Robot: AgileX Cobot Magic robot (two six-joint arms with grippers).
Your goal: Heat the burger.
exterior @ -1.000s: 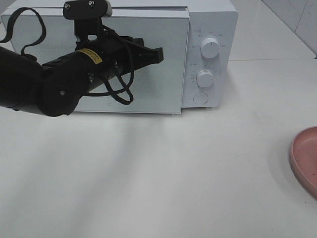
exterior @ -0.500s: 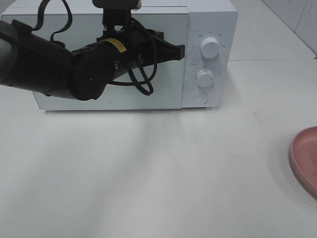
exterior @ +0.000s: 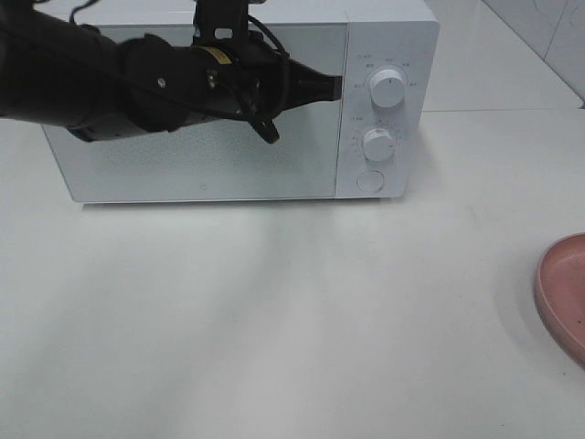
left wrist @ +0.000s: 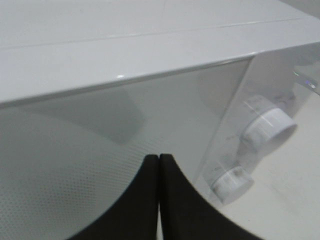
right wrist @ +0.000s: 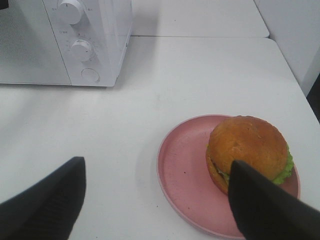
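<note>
Microwave (exterior: 247, 101): white, stands at the back of the white worktop (exterior: 274, 320); door shut, flush with the control panel (mirror-like front with a fine dot pattern).

Controls: upper knob (exterior: 388, 90) and lower knob (exterior: 378, 144) stacked on the panel at the door's right edge, with a round button (exterior: 369, 180) just beneath them.

Left gripper (exterior: 324, 86): black, lies across the upper part of the microwave door, tip at the door's right edge, just beside the upper knob. Contact with the door cannot be told from the high view.

Left fingers (left wrist: 145, 200): pressed flat against each other, only a hairline seam between them, nothing held. The wrist view puts them right in front of the door glass, both knobs off to one side.

Right gripper (right wrist: 157, 200): hangs over the worktop well away from the microwave, out of the high view.

Right fingers (right wrist: 50, 200): spread wide, nothing between them but worktop and plate.

Burger (right wrist: 247, 152): sits on the pink plate (right wrist: 185, 175), well apart from the microwave, off toward its control-panel side and nearer the front of the worktop; glossy brown bun on top, green lettuce showing at the edge. One right finger overlaps its lower edge in the wrist view (touching or not cannot be told).

Plate in high view: only a pink rim (exterior: 562, 293) shows at the frame edge; the burger is out of frame there.
</note>
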